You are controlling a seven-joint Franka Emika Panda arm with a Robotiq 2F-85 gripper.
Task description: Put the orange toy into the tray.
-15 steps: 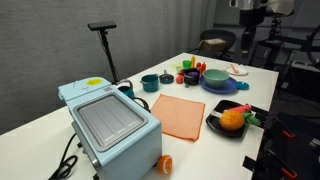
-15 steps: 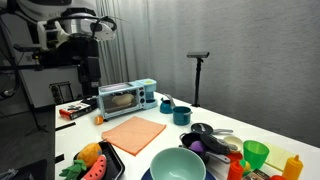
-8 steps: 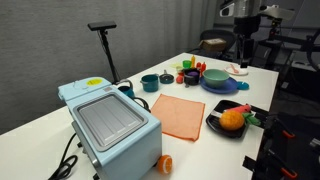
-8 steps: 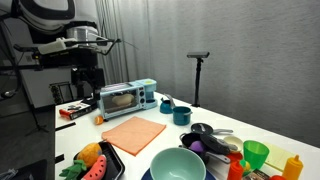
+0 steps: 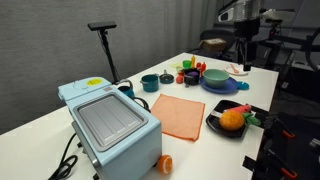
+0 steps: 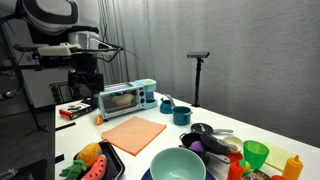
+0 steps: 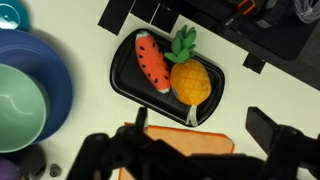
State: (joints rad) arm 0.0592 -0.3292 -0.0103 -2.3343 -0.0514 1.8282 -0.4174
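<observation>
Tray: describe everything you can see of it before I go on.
The tray is a shallow black dish, rounded-rectangular, with a low raised rim and a slightly glossy, plastic-like look. It lies flat on the white table near its edge, close beside the orange cloth; whether they touch is unclear. Inside lie a watermelon slice and an orange pineapple-like fruit with green leaves, side by side. The small orange toy is not in it.
</observation>
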